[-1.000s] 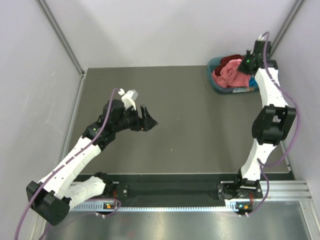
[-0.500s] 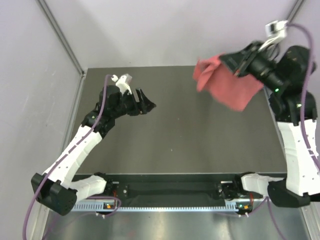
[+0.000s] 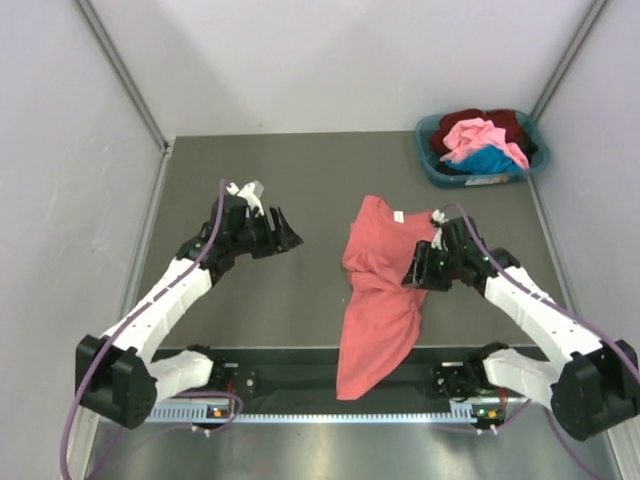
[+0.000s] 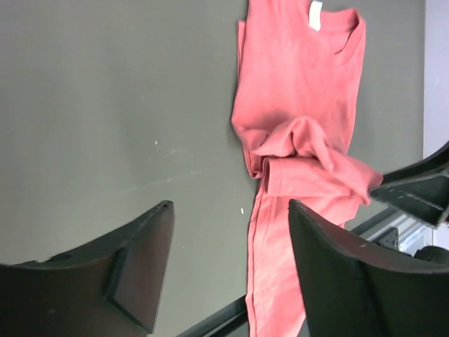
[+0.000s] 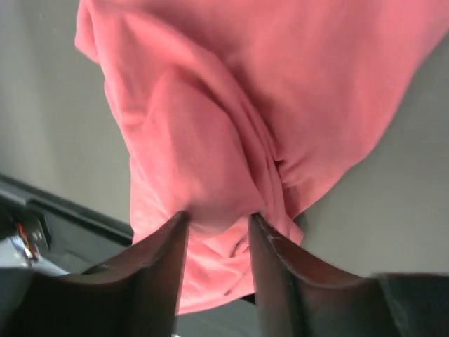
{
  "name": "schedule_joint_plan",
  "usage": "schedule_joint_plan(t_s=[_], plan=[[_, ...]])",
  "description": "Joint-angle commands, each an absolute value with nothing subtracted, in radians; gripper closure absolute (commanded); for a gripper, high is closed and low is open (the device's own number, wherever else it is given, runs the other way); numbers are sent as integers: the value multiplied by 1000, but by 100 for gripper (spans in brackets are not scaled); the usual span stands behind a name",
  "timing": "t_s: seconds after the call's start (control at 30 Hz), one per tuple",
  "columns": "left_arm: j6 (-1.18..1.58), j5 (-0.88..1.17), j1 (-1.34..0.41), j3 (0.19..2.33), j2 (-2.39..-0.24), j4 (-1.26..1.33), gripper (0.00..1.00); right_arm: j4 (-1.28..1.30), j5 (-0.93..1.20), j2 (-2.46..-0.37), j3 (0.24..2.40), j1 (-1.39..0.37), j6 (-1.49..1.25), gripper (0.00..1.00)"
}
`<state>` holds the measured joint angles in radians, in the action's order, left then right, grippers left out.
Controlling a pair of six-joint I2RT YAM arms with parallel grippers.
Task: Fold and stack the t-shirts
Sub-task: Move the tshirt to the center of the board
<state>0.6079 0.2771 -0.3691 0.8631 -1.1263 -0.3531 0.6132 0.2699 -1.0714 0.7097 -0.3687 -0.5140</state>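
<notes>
Overhead camera sits high behind the arm bases, looking down over the whole bench (image 3: 300,180). Left wrist camera looks out past the left end effector (image 4: 230,207), well back from the salmon-red t-shirt (image 4: 302,84). Right wrist camera is in tight on that same shirt, which all three views share.

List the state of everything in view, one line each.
salmon-red t-shirt: unfolded on table, bunched mid-body, hem over near edge
right gripper: opening on a fold of the salmon-red t-shirt
left gripper: open, empty
teal basket: upright, holding crumpled shirts
pink t-shirt: crumpled in basket, on top
maroon t-shirt: crumpled in basket
blue t-shirt: crumpled in basket
</notes>
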Motion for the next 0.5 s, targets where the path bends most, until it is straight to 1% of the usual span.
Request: schedule_joint_plan(t_s=[0.0, 0.07, 0.1, 0.17, 0.2, 0.27, 0.3, 0.33, 0.37, 0.4, 0.43, 0.47], plan=[[633, 336, -368, 844, -1191, -235, 31, 593, 145, -1008, 779, -377, -522, 51], [653, 360, -373, 851, -1256, -169, 33, 610, 66, -1022, 840, -377, -505, 47], [657, 376, -376, 859, -1335, -147, 35, 606, -16, -1057, 860, -376, -499, 45], [663, 393, -383, 900, -1423, -106, 38, 591, -93, -1118, 923, -371, -485, 46], [666, 429, -383, 920, -1509, -106, 39, 572, -106, -1187, 943, -373, -468, 46], [675, 474, -385, 994, -1584, -115, 45, 456, -66, -1262, 997, -379, -410, 47], [681, 491, -387, 1005, -1627, -107, 46, 433, -61, -1348, 1026, -385, -399, 48], [698, 500, -387, 1008, -1634, -95, 47, 431, -69, -1394, 1066, -394, -390, 48], [701, 500, -387, 1000, -1634, -86, 47, 433, -77, -1444, 1154, -414, -362, 48], [703, 492, -385, 993, -1622, -68, 46, 431, -78, -1533, 1198, -420, -347, 48], [701, 476, -385, 977, -1617, -64, 45, 423, -80, -1576, 1279, -428, -335, 48], [696, 468, -384, 971, -1612, -64, 44, 420, -75, -1615, 1316, -431, -318, 48]])
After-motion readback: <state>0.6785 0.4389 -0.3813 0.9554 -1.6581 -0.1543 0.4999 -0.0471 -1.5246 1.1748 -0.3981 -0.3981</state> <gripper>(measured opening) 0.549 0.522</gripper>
